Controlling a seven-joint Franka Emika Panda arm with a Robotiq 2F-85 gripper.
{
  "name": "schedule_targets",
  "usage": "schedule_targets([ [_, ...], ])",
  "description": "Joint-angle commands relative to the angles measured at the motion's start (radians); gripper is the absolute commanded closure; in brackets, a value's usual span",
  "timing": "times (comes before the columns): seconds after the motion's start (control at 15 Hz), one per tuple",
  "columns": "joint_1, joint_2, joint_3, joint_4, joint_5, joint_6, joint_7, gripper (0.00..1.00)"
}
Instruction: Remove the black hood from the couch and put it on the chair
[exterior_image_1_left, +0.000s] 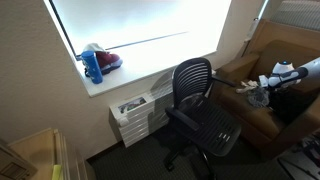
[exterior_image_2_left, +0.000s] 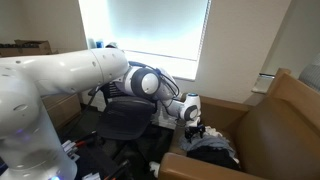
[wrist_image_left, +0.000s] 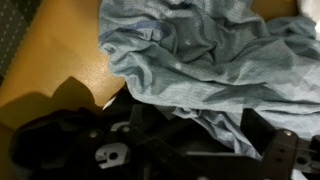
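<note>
The hood is a crumpled dark garment (exterior_image_2_left: 215, 152) lying on the brown couch (exterior_image_2_left: 272, 125). In the wrist view it looks blue-grey (wrist_image_left: 200, 50) on the tan couch seat (wrist_image_left: 55, 65). My gripper (wrist_image_left: 195, 130) is down at the garment, its dark fingers spread apart with a fold of cloth between them. In both exterior views the gripper (exterior_image_1_left: 269, 92) (exterior_image_2_left: 195, 124) reaches over the couch seat (exterior_image_1_left: 262, 125). The black mesh office chair (exterior_image_1_left: 200, 108) (exterior_image_2_left: 125, 118) stands beside the couch and is empty.
A windowsill holds a blue bottle (exterior_image_1_left: 93, 68) and a red object (exterior_image_1_left: 110, 60). A white slatted radiator (exterior_image_1_left: 135, 115) stands under the window. The arm's large white link (exterior_image_2_left: 60, 90) fills the foreground. Boxes (exterior_image_2_left: 30, 48) stand at the back.
</note>
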Motion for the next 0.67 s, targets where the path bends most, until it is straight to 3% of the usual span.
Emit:
schedule_targets([
  [0.0, -0.033, 0.0, 0.019, -0.03, -0.065, 0.042, 0.12, 0.0],
  [0.33, -0.05, 0.0, -0.01, -0.041, -0.181, 0.061, 0.409, 0.0],
  [0.6, -0.088, 0.0, -0.025, -0.026, -0.242, -0.098, 0.632, 0.0],
])
